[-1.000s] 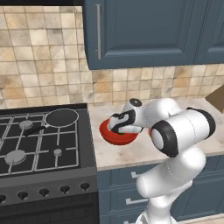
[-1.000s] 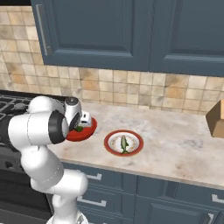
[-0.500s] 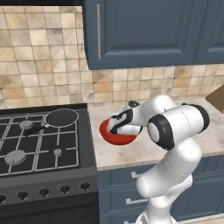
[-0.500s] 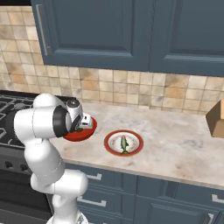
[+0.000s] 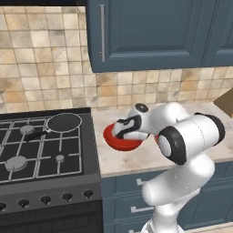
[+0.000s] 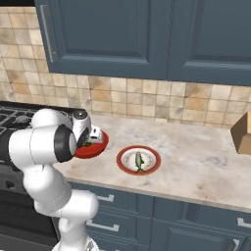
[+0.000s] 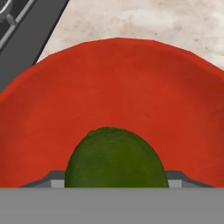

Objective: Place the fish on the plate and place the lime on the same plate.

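Reaching down into the red bowl (image 5: pixel 122 142) on the counter (image 6: pixel 206 162), just right of the stove (image 5: pixel 41 150), we've got the arm (image 5: pixel 182 145) folded low w/ the gripper (image 5: pixel 119 132) over the bowl's inside. Further right on the counter sits the plate (image 6: pixel 124 156), and the fish (image 6: pixel 139 161) already lies across its white centre, so we judge that half done. The lime (image 7: pixel 115 162) sits in the bowl, right up against the hand cam at the near edge of its view, seemingly between the finger tips, and the tips themselves show close against its sides, but we can't tell if the jaws are just spread around it or pinching the fruit. From the right base cam a bit of green shows at the bowl beside the hand. Risks from here, as we see it: a round, smooth lime can roll or squirt out if the pinch is off-centre; the bowl's sloped wall may block a finger or get dragged along the counter; and on the carry over to the plate a weak hold could drop it, or a careless set-down could knock the fish or let the lime roll off the flat rim.
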Tool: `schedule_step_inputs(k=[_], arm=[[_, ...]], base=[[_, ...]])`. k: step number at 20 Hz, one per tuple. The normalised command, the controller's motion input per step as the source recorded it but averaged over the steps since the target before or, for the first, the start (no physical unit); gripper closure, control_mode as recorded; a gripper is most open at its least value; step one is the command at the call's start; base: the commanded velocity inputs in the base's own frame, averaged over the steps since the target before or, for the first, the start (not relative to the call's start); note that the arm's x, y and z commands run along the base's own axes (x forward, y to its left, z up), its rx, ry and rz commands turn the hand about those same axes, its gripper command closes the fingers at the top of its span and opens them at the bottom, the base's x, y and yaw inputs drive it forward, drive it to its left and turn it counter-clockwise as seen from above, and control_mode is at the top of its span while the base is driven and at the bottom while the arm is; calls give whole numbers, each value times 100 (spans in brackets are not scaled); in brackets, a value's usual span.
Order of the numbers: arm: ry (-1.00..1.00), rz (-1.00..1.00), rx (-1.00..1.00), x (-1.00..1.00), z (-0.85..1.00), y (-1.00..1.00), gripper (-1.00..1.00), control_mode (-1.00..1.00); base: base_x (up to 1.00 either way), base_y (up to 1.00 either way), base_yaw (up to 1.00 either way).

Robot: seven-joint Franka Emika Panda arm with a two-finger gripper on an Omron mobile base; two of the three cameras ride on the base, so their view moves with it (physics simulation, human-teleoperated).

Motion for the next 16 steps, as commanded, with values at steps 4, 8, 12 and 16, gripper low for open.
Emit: schedule_step_inputs(k=[4,8,12,16], arm=[[0,0,0,-30,78,0,100,-100],[0,0,0,-36,88,0,100,-100],[0,0,0,-56,54,-21,100,-100],[-1,-1,0,-52,24,-52,100,-100]], base=[[0,0,0],[0,0,0],[0,0,0],[0,0,0]])
